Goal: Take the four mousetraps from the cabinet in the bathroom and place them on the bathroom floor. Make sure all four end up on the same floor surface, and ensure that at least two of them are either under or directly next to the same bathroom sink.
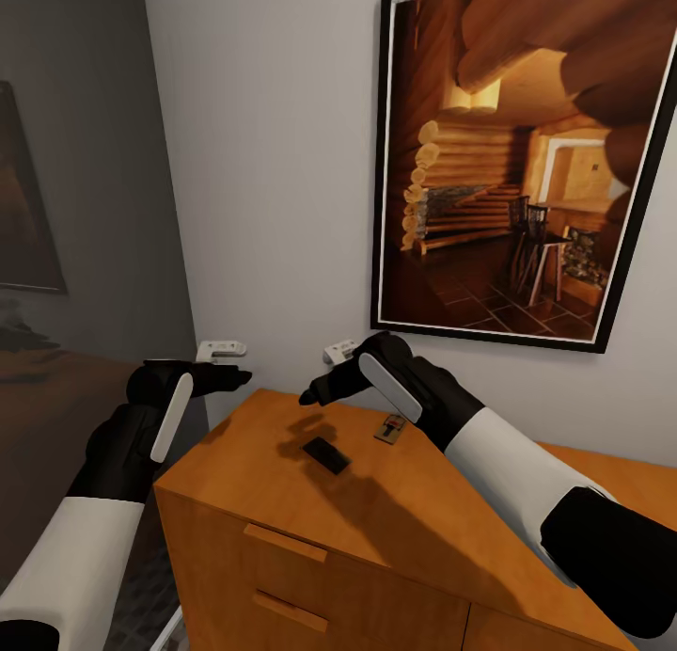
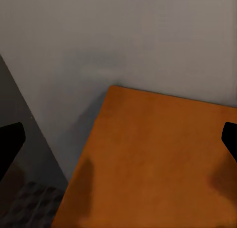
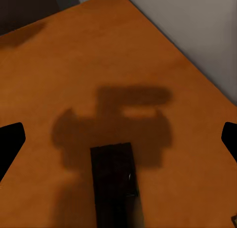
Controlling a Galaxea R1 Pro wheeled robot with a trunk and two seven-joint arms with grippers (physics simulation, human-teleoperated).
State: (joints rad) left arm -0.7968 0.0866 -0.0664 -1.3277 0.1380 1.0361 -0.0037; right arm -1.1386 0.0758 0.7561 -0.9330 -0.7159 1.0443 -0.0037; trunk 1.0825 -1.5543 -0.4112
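The orange-brown cabinet (image 1: 282,500) stands against the wall. Both tools hover spread and empty: right tool (image 1: 312,394) above its top, left tool (image 1: 240,378) beside its corner. Two mousetraps (image 1: 326,455) lie on the top.

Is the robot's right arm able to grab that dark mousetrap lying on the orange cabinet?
Probably yes. The right tool hangs just above the dark mousetrap on the cabinet top, jaws spread wide in the wrist view, and nothing lies between them. Its shadow already falls around the trap.
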